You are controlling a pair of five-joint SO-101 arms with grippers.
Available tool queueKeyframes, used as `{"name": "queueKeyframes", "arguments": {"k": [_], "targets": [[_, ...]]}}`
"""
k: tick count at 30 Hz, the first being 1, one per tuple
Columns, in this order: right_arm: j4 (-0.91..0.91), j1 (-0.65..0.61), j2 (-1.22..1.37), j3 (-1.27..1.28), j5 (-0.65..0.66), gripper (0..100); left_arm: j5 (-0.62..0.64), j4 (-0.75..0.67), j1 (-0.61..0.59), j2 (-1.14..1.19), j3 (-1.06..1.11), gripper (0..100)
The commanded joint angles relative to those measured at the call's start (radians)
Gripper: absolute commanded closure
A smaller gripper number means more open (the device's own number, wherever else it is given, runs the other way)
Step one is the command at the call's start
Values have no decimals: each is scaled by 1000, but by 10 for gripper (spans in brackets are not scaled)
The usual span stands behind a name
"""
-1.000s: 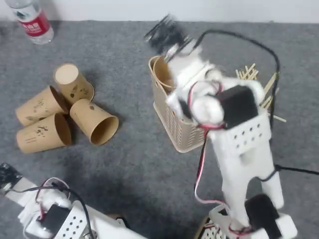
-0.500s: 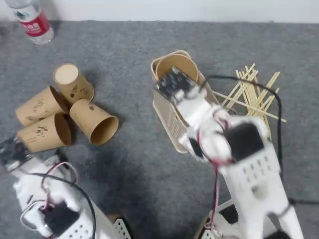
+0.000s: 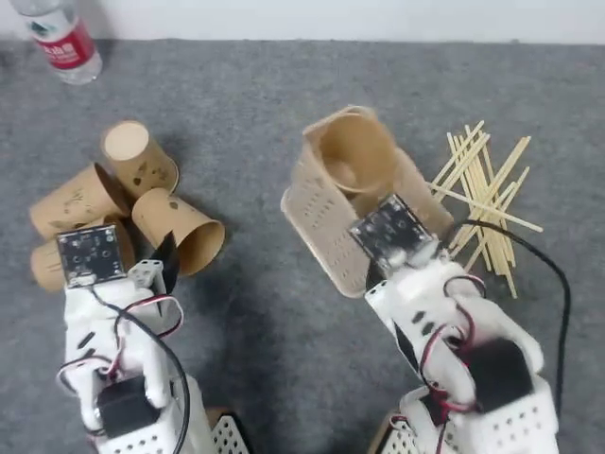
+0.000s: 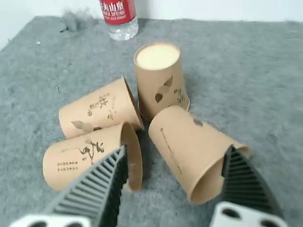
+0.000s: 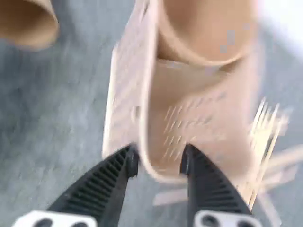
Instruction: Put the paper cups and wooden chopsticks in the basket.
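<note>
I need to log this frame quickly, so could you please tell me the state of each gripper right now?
Left gripper: open, empty, near the paper cups.
Right gripper: partly open, at the wall of the basket.

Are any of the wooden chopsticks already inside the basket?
No, the chopsticks lie in a loose pile on the mat beside the basket.

We see the bottle [image 3: 59, 38] cut off by the edge, and the basket [image 5: 124, 99] and chopsticks [image 5: 267, 130] blurred.
</note>
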Motion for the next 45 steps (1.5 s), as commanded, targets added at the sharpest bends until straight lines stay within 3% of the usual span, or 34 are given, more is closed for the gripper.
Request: {"name": "queueKeyframes", "arguments": {"k": [1, 8, 12, 16, 21, 28, 31, 36, 39, 45], "targets": [[-24, 15, 97, -221, 15, 817, -15, -29, -3, -9, 39, 695], [189, 44, 463, -818, -32, 816, -15, -203, 2, -8, 150, 692], [262, 225, 530, -1059, -106, 816, -21, -238, 54, -6, 150, 692], [266, 476, 533, -1108, -129, 816, -18, -236, 135, -5, 143, 692], [274, 668, 539, -934, -176, 817, -15, -153, 232, -5, 74, 692], [119, 812, 533, -465, -325, 818, -12, 101, 224, 26, -248, 692], [-8, 849, 533, -298, -330, 818, 40, 233, 224, 172, -476, 692], [-128, 883, 533, -147, -333, 818, 66, 413, 284, 603, -789, 692], [-139, 866, 541, -112, -341, 818, -35, 394, 313, 836, -812, 694], [-214, 854, 544, -35, -339, 818, -209, 94, 281, 997, -679, 730]]}}
